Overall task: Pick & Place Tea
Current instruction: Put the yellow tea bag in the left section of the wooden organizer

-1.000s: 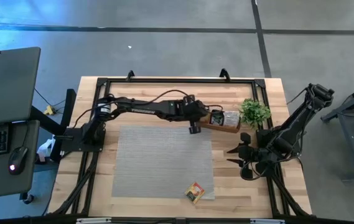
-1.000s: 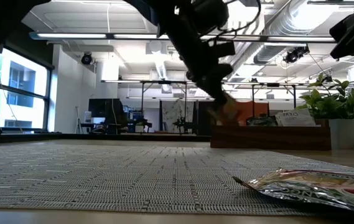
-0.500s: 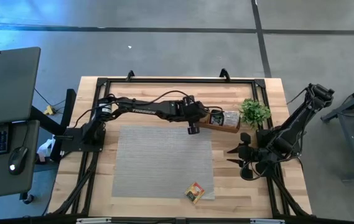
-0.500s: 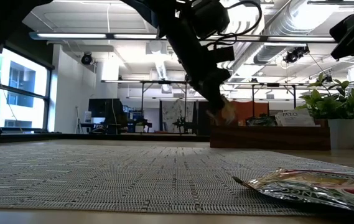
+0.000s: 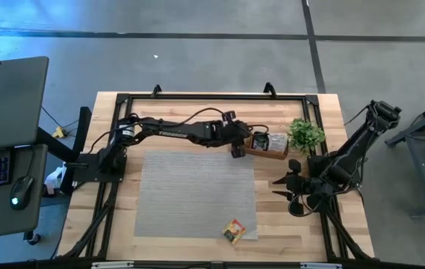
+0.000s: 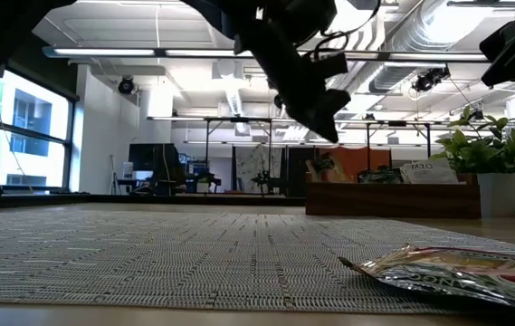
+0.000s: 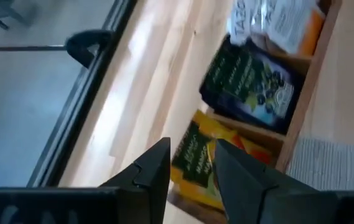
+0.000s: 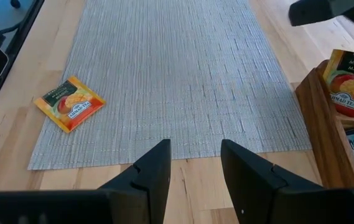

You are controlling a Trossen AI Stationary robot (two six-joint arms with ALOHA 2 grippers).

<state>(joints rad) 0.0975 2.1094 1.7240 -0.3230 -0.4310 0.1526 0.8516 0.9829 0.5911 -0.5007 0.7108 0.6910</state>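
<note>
1. Long brown wooden tray (image 5: 267,146): the landmark for this list. It stands on the pale wooden tabletop (image 5: 122,112) at the far right corner of the grey woven mat (image 5: 196,190).
2. Small green potted plant (image 5: 305,134): just beside the tray's right end.
3. Tea, in the tray: flat square sachets stand on edge. An orange-yellow mango sachet (image 7: 196,163) sits in the tray's left end, a black sachet with dark berries (image 7: 246,81) next along, and white sachets (image 7: 280,20) beyond.
4. Tea, out of the tray: one orange mango sachet (image 5: 233,231) lies flat on the mat's near edge, well apart from the tray.
5. Left claw (image 7: 191,171): hangs above the tray's left end, fingers parted and empty, the mango sachet showing in the gap below.
6. Right claw (image 8: 195,163): waits off the mat's right edge, nearer than the tray, fingers apart, holding nothing.
7. Risks, as judged:
   - The sachets stand packed, so closing fingers may pinch two at once or catch the black neighbour.
   - A descent slightly off line may strike the tray's end wall and shift the tray toward the plant.
   - A thin foil edge may slip out on lifting.
</note>
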